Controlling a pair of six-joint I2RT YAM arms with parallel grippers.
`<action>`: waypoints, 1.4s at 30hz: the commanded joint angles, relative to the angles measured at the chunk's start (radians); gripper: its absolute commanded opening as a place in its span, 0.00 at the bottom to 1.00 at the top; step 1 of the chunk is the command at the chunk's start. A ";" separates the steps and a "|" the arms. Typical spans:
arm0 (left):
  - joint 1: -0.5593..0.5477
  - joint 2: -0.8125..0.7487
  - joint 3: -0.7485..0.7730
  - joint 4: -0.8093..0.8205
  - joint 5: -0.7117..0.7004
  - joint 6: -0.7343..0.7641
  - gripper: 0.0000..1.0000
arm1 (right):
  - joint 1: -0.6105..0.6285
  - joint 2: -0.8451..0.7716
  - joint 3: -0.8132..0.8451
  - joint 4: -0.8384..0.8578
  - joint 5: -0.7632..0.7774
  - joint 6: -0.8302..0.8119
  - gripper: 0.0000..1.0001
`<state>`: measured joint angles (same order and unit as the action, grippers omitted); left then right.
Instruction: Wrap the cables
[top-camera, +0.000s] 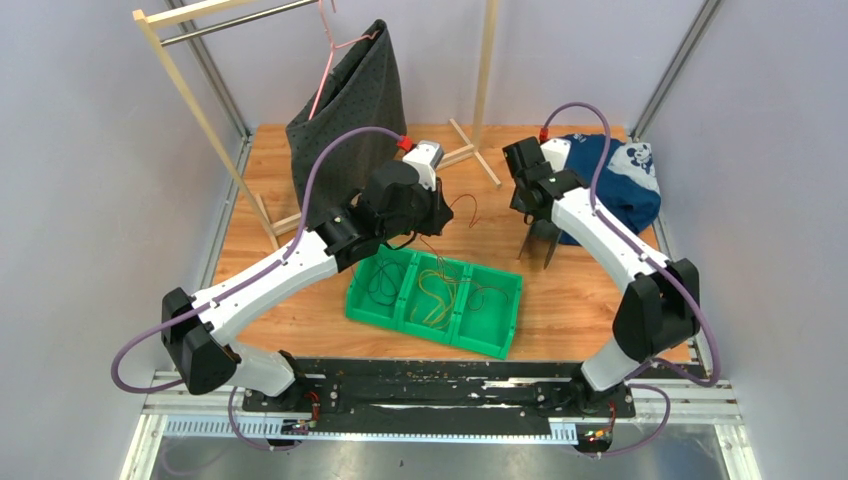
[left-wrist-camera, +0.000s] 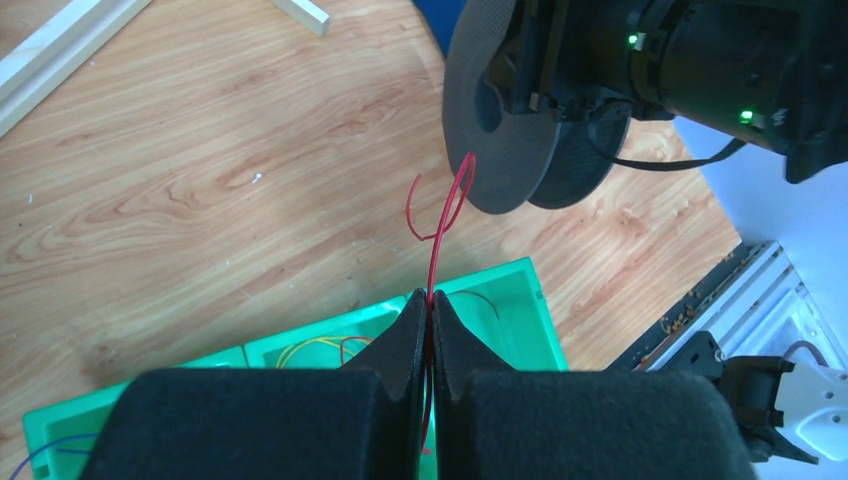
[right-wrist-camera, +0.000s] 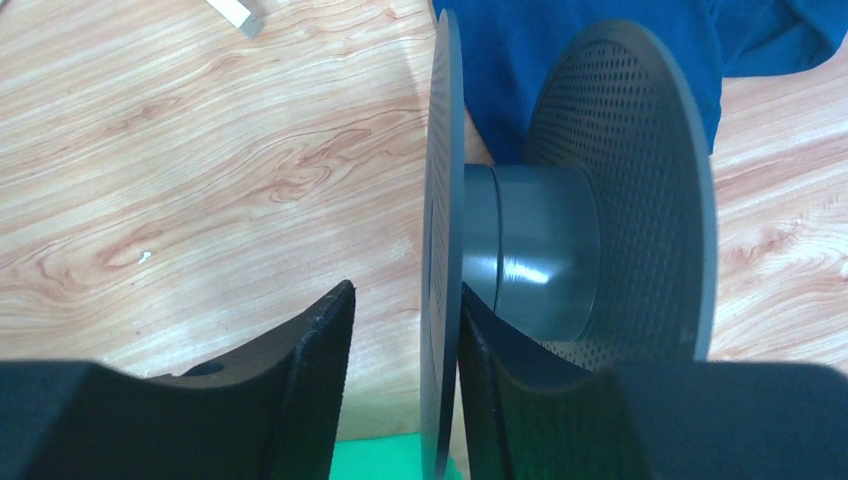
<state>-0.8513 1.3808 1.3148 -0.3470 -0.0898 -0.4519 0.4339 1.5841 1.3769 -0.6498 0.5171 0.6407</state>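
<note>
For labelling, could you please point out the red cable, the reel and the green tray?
red cable (left-wrist-camera: 435, 262): left wrist view, strand above the jaws.
reel (right-wrist-camera: 530, 250): right wrist view, its hub.
green tray (top-camera: 478, 343): top view, near wall.

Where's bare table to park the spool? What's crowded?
Table is bare between green bin and right arm; smaller strip between bin and left arm. Crowded behind the bin: left gripper, red cable, spool, blue shirt.

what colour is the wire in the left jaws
The wire is red, clearest in the left wrist view.
</note>
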 joint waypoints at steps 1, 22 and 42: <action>0.000 -0.018 0.003 -0.002 0.012 0.014 0.00 | 0.009 -0.089 -0.014 -0.019 -0.026 -0.003 0.46; -0.083 0.086 0.199 -0.017 0.069 0.077 0.00 | -0.186 -0.443 -0.154 -0.187 -0.183 -0.089 0.70; -0.147 0.278 0.287 0.070 0.193 -0.026 0.00 | -0.267 -0.535 -0.119 -0.266 -0.273 -0.061 0.71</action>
<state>-0.9901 1.5974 1.5837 -0.3130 0.0368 -0.4366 0.1974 1.0725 1.2201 -0.8696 0.2634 0.5755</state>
